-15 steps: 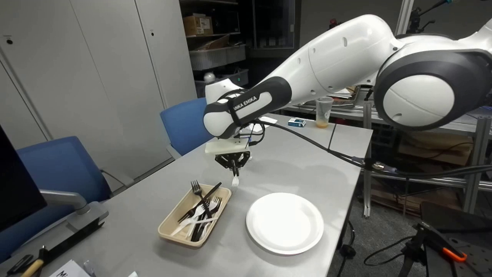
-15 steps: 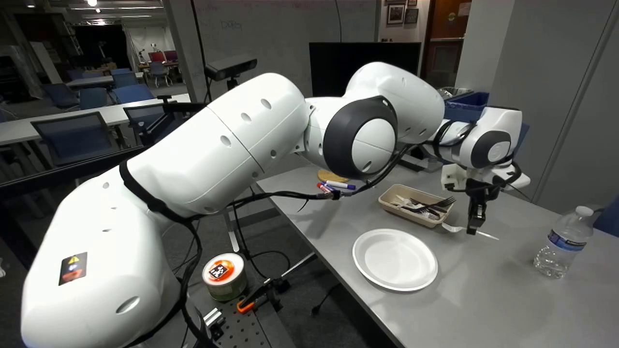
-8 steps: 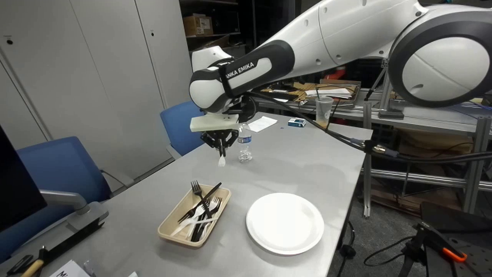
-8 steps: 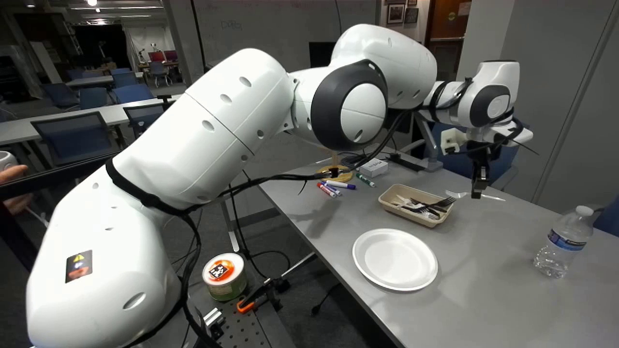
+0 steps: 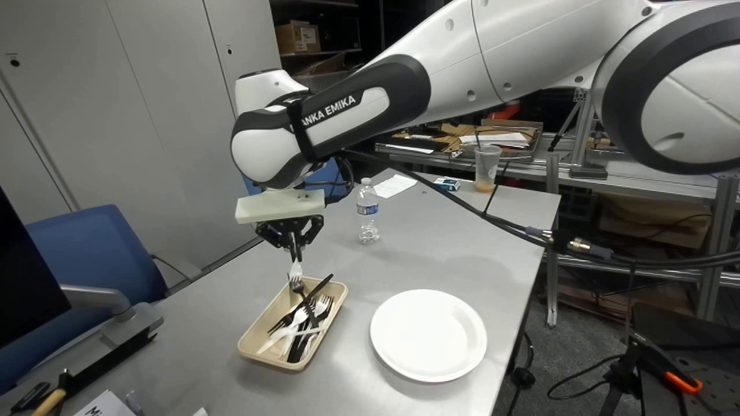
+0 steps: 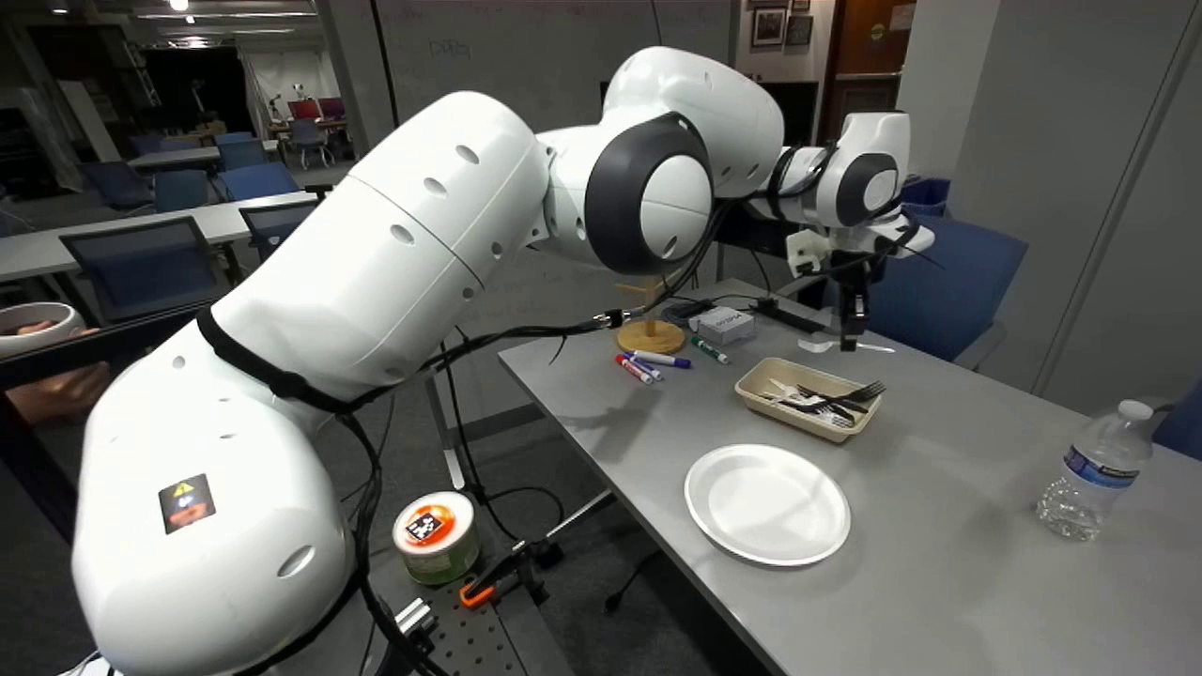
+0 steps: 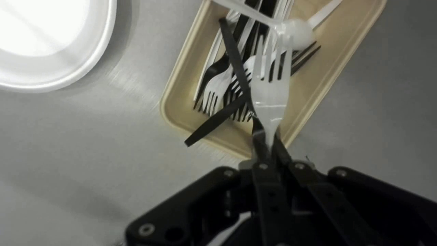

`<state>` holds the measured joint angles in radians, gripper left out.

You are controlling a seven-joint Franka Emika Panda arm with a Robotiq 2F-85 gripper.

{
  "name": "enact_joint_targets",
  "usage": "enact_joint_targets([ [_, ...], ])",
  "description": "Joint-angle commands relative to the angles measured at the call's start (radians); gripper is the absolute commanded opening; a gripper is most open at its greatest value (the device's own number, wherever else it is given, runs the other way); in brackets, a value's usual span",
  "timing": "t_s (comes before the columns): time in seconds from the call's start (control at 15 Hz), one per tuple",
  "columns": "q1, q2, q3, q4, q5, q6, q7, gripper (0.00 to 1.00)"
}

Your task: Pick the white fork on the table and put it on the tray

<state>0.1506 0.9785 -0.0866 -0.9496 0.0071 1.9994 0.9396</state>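
The gripper [image 5: 296, 254] is shut on the white fork [image 5: 296, 270], with the tines sticking out past the fingertips. In an exterior view the gripper [image 6: 852, 340] holds the fork [image 6: 819, 345] roughly level above the table [image 6: 948, 563]. In the wrist view the fork [image 7: 270, 94] reaches from the fingertips [image 7: 269, 147] over the near end of the tan tray [image 7: 307, 94]. The tray [image 5: 260, 326] also shows in an exterior view [image 6: 789, 421]. It holds several black and white utensils. The fork's handle end is hidden by the fingers in the wrist view.
A round white plate [image 5: 428, 335] lies beside the tray. A water bottle [image 5: 367, 215] stands further along the table. In an exterior view markers [image 6: 657, 360], a wooden stand [image 6: 650, 336] and a white box [image 6: 723, 326] lie beyond the tray. A black knife handle [image 7: 215, 121] sticks out over the tray's edge.
The gripper has risen from the table with the white fork, then moved sideways towards the tray's end. The tray and the plate have not moved.
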Motion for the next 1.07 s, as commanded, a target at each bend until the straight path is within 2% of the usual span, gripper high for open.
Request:
enact_joint_targets([
  [0.0,0.017,0.035,0.023,0.036,0.008,-0.019,-0.005,0.02],
  [0.47,0.016,0.078,0.047,0.047,0.023,-0.035,-0.021,0.02],
  [0.53,0.013,0.078,0.050,0.044,0.026,-0.042,-0.028,0.31],
  [0.67,0.010,0.071,0.054,0.036,0.032,-0.047,-0.035,0.40],
  [1.0,0.003,0.034,0.057,0.011,0.042,-0.053,-0.051,0.77],
])
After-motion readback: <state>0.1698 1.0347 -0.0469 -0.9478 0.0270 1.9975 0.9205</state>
